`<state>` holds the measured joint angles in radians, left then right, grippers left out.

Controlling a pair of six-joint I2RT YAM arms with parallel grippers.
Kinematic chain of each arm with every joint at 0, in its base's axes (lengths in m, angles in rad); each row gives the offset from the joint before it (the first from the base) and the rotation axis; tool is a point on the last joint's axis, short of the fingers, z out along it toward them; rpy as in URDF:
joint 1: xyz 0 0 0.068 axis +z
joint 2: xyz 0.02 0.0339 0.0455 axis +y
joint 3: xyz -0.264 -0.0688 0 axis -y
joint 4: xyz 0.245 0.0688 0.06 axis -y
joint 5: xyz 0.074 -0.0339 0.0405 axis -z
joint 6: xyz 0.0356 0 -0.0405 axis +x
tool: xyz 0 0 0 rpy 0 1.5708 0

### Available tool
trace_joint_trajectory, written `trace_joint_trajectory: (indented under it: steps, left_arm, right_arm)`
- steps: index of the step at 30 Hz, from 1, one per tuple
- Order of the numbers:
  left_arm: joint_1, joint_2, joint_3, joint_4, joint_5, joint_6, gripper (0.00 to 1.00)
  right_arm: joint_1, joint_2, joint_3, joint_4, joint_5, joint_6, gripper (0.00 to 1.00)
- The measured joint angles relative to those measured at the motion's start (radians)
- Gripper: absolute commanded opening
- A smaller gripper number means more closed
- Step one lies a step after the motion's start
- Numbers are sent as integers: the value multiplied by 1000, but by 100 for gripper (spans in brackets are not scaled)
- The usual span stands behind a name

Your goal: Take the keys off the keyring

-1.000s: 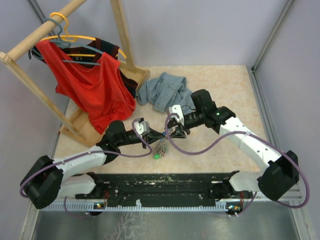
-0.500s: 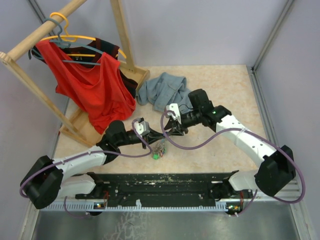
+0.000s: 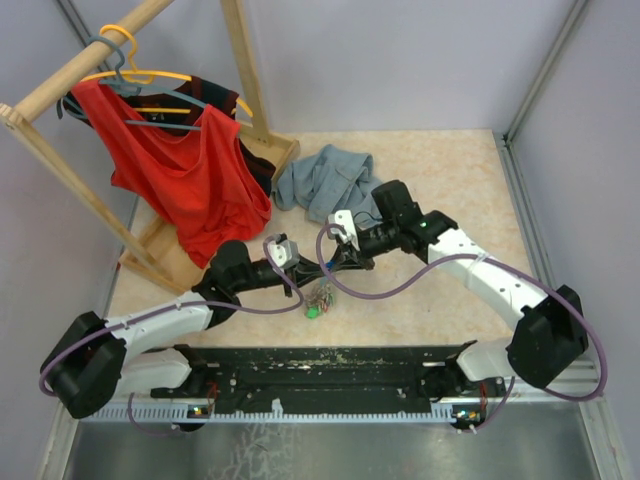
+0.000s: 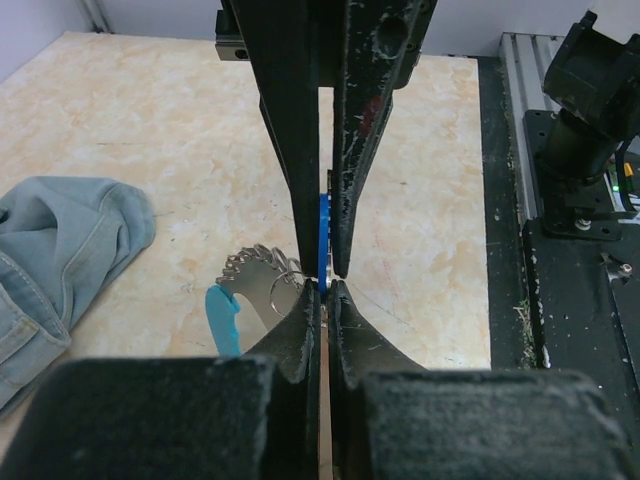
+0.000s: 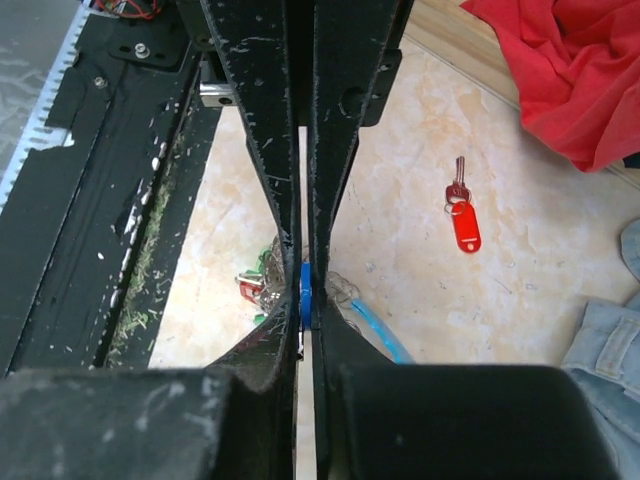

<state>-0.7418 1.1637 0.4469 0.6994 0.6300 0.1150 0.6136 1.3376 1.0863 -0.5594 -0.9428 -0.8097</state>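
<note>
My left gripper [image 3: 321,270] and right gripper [image 3: 333,265] meet tip to tip above the table's front middle. In the right wrist view my right gripper [image 5: 305,300] is shut on the head of a blue key [image 5: 306,292], seen edge-on. The left gripper [image 4: 325,290] is shut on the metal part of the keyring right beside the blue key [image 4: 323,235]. The keyring's light blue loop [image 4: 222,320] and silvery chain [image 4: 262,268] dangle to one side. Red and green keys [image 5: 252,287] hang below in a bunch [image 3: 318,298]. One red key [image 5: 464,225] lies loose on the table.
A grey-blue denim garment [image 3: 325,180] lies behind the grippers. A wooden clothes rack [image 3: 250,80] with a red garment [image 3: 190,170] on hangers stands at the back left. The black base rail [image 3: 330,370] runs along the near edge.
My right gripper has moved down a little beside the left gripper's tips and closed on the blue key. The left arm and the hanging bunch have stayed put.
</note>
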Motion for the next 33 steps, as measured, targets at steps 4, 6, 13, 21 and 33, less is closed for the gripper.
trace_joint_trajectory:
  steps: [4,6,13,21,33]
  left_arm:
    - [1,0,0,-2,-1,-8,5]
    - [1,-2,0,-3,-2,-11,15]
    - [1,-98,-53,38,-44,-33,34]
    - [1,-150,-94,58,-49,0,33]
    - [32,-8,-71,201,77,31,33]
  right_arm:
    - [1,0,0,-7,-1,-5,0]
    - [1,0,0,-8,-2,-8,0]
    - [-2,0,2,-49,-12,-14,0]
    - [-8,0,51,-142,-42,-53,0]
    - [-18,0,227,-247,-45,-58,0]
